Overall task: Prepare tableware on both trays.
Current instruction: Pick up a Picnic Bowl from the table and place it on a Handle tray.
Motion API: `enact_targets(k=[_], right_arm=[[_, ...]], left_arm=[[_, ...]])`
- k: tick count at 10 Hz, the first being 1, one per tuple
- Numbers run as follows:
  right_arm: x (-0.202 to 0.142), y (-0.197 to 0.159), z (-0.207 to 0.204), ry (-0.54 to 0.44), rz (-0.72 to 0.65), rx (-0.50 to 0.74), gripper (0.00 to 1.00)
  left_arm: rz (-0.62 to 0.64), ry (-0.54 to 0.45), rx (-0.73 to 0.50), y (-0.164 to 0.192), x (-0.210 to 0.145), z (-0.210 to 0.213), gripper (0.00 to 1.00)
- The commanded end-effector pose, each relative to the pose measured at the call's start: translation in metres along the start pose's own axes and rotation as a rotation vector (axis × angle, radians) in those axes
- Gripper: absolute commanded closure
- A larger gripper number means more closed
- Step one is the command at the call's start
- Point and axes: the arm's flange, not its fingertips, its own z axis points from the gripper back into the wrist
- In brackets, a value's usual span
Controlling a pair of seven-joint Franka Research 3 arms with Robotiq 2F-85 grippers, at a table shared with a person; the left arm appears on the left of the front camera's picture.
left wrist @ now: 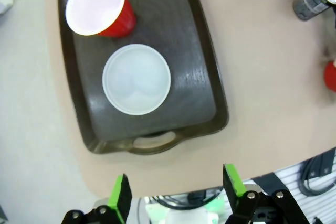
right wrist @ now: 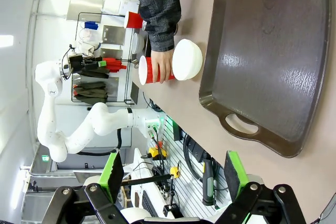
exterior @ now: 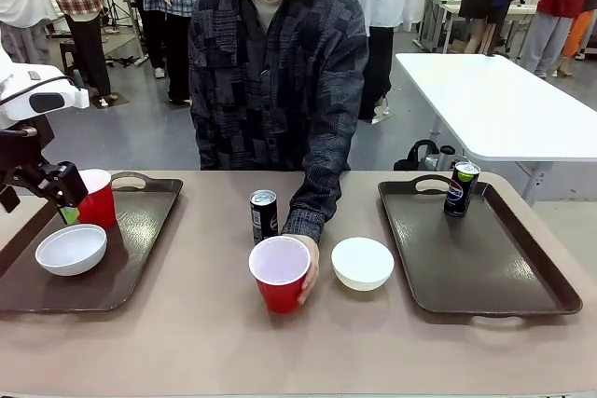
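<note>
The left tray (exterior: 140, 258) carries a red cup (exterior: 96, 198) and a white bowl (exterior: 71, 249). My left gripper (exterior: 63, 207) hovers beside that cup, open and empty; its wrist view looks down on the cup (left wrist: 100, 6), bowl (left wrist: 136, 80) and tray (left wrist: 194, 87) past its fingers (left wrist: 122, 195). The right tray (exterior: 485, 267) holds one soda can (exterior: 461, 189). Between the trays stand another can (exterior: 263, 216), a white bowl (exterior: 362, 262) and a red cup (exterior: 280, 273) that the person's hand (exterior: 310, 272) grips. My right gripper (right wrist: 173, 177) is open, off the right tray's (right wrist: 273, 51) handle end.
The person stands at the far side of the table, one forearm reaching to the middle. A white table (exterior: 504, 100) and bystanders are behind. Bare tabletop (exterior: 187, 351) runs along the near edge, in front of both trays.
</note>
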Motion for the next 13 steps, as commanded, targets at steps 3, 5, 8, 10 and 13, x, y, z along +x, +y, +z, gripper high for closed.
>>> enact_targets(k=[3, 5, 8, 10, 13], right_arm=[[0.000, 0.000, 0.001, -0.004, 0.001, 0.006, 0.00], [0.000, 0.000, 0.001, -0.004, 0.001, 0.006, 0.00], [0.000, 0.000, 0.001, -0.004, 0.001, 0.006, 0.00], [0.000, 0.000, 0.001, -0.004, 0.001, 0.006, 0.00], [-0.003, 0.001, -0.003, -0.010, 0.002, -0.010, 0.00]], left_arm=[[-0.015, -0.014, -0.004, 0.002, 0.002, 0.001, 0.09], [-0.015, -0.014, -0.004, 0.002, 0.002, 0.001, 0.09], [-0.015, -0.014, -0.004, 0.002, 0.002, 0.001, 0.09], [-0.015, -0.014, -0.004, 0.002, 0.002, 0.001, 0.09], [0.023, 0.048, -0.188, 0.017, 0.006, 0.000, 0.08]])
